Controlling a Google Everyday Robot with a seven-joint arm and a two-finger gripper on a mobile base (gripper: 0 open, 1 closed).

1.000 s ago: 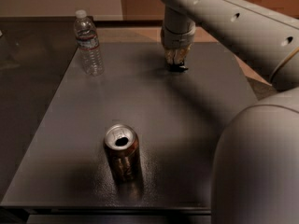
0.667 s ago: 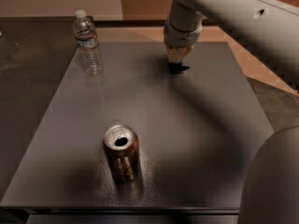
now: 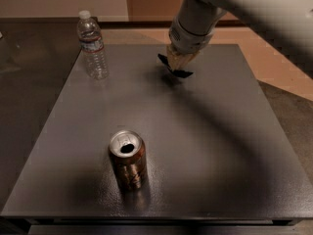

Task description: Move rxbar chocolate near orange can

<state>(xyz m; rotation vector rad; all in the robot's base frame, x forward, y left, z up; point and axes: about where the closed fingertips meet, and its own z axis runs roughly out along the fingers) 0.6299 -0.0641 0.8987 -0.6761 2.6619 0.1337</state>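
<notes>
The orange can (image 3: 127,159) stands upright near the front of the grey table (image 3: 210,146), with its silver top and open tab hole showing. My gripper (image 3: 178,61) hangs over the back middle of the table, far behind the can. It is shut on the rxbar chocolate (image 3: 176,70), a small flat black bar that sticks out tilted below the fingers, a little above the table with its shadow beneath. Most of the bar's lettering is hidden.
A clear plastic water bottle (image 3: 92,45) with a white cap stands at the table's back left corner. My white arm (image 3: 234,4) reaches in from the upper right. The floor drops away beyond the table's right edge (image 3: 274,116).
The arm has swung up and to the right, out of the lower right of the view. The gripper has shifted slightly left, and the black bar now shows tilted, off the table.
</notes>
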